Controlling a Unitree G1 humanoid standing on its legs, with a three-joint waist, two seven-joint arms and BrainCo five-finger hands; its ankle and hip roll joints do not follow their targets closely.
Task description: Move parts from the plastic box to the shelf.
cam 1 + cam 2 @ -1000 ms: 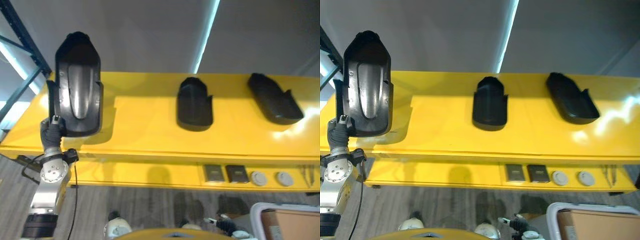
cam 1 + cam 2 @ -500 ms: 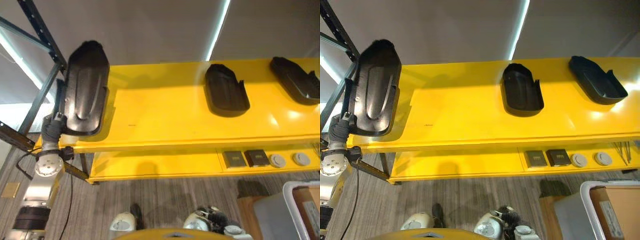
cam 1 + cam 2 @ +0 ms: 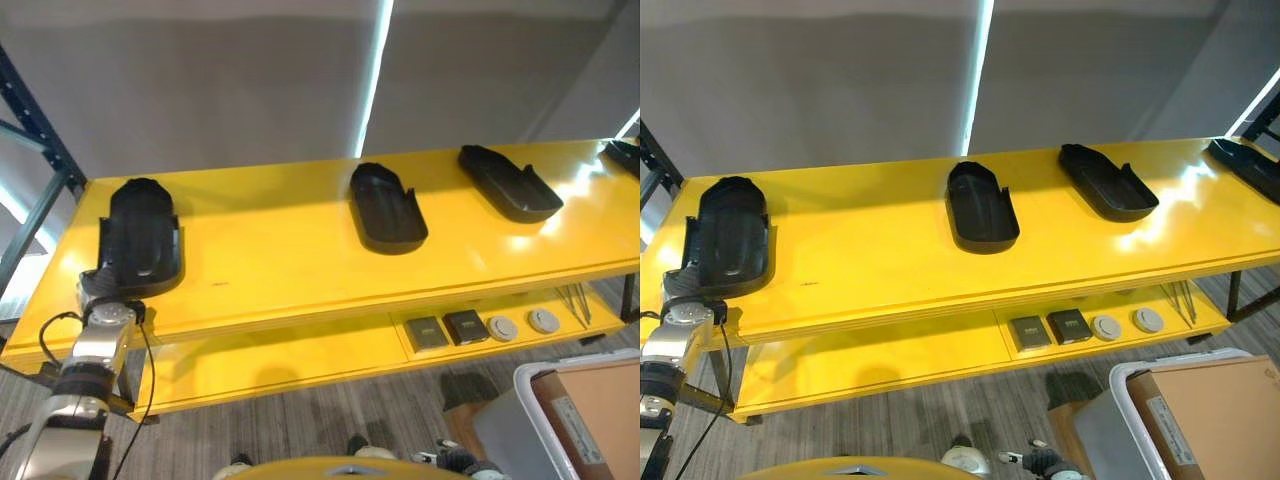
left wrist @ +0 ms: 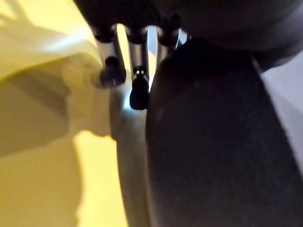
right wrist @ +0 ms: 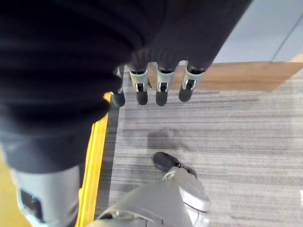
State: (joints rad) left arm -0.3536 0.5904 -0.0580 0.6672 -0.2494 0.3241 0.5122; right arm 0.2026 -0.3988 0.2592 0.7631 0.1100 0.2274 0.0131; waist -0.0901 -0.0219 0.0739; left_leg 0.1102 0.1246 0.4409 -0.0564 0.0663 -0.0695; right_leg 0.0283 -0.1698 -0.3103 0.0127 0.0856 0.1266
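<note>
— So where does the black part lie from the left hand?

— Directly beyond it, at the left end of the yellow shelf, long axis running from the front edge toward the wall. The hand sits at the part's near end.

— Gripping it?

— Yes; the fingers are closed on the part.

— And the right hand?

— Hanging over the floor, fingers straight, holding nothing. The left arm is clearly nearer.

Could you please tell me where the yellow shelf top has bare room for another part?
The widest bare stretch of the yellow shelf top lies between the black moulded part at the left hand and the middle black part. Rightward, parts sit closer.
</note>
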